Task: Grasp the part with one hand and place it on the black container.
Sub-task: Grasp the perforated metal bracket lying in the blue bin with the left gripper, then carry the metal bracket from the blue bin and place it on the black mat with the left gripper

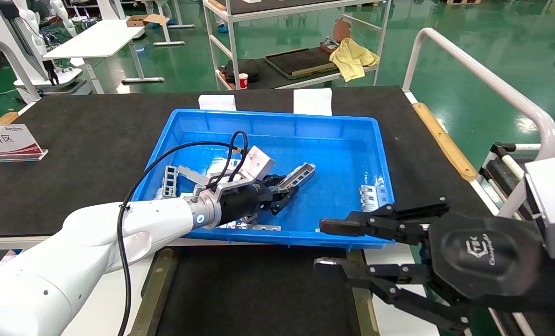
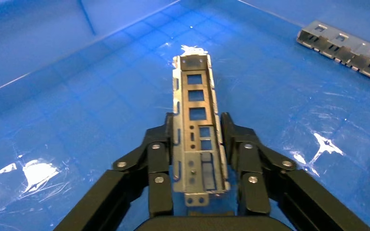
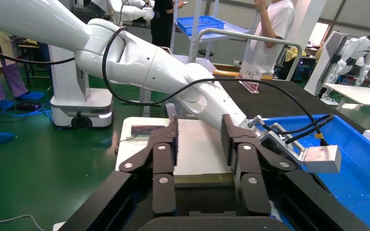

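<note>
Inside the blue plastic bin (image 1: 352,140), the left gripper (image 1: 284,189) reached toward two o'clock from the head camera's lower left, its fingers (image 2: 160,159) clamped on the near end of the part (image 2: 195,120), a narrow silver-grey channel strip with a row of rectangular cut-outs. The strip lay between the two pads in the left wrist view, its far end pointing away over the bin's blue floor; whether that end touched the floor could not be told. In the head view the part (image 1: 297,175) sat near the bin's centre, slanting up toward two o'clock. Other metal pieces lay in the bin: a ladder-like bracket (image 1: 170,179) at nine o'clock of the gripper, and a notched plate (image 1: 369,196) at three o'clock, near the right wall. The right gripper (image 1: 326,245) hung at the bin's near right corner, its fingers spread apart and empty. The black container (image 1: 258,294) lay at six o'clock below the bin, nothing on its visible surface.
</note>
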Available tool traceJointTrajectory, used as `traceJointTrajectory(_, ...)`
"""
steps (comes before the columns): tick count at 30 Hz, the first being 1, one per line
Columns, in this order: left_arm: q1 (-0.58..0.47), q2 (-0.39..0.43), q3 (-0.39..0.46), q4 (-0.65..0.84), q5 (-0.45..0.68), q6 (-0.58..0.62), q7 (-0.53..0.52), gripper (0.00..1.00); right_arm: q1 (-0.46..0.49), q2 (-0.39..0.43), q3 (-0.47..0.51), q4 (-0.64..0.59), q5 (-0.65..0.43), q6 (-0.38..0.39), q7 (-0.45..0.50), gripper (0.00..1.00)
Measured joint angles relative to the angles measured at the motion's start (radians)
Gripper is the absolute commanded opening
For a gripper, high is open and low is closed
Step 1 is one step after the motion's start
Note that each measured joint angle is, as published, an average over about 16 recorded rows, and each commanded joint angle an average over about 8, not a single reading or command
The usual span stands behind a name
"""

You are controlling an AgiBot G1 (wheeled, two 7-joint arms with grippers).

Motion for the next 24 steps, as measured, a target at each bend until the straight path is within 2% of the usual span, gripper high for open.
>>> traceJointTrajectory(14, -0.034, -0.013, 0.004, 0.016, -0.128, 0.016, 0.06, 0.0, 0.0, 0.0, 0.0, 0.0, 0.0, 0.0, 0.0, 0.0)
traceJointTrajectory(18, -0.045, -0.032, -0.016, 0.006, -0.175, 0.093, 0.095, 0.0, 0.0, 0.0, 0.0, 0.0, 0.0, 0.0, 0.0, 0.0)
traceJointTrajectory(24, -0.042, -0.082, -0.05, -0.024, -0.241, 0.28, 0.15, 0.0, 0.0, 0.0, 0.0, 0.0, 0.0, 0.0, 0.0, 0.0)
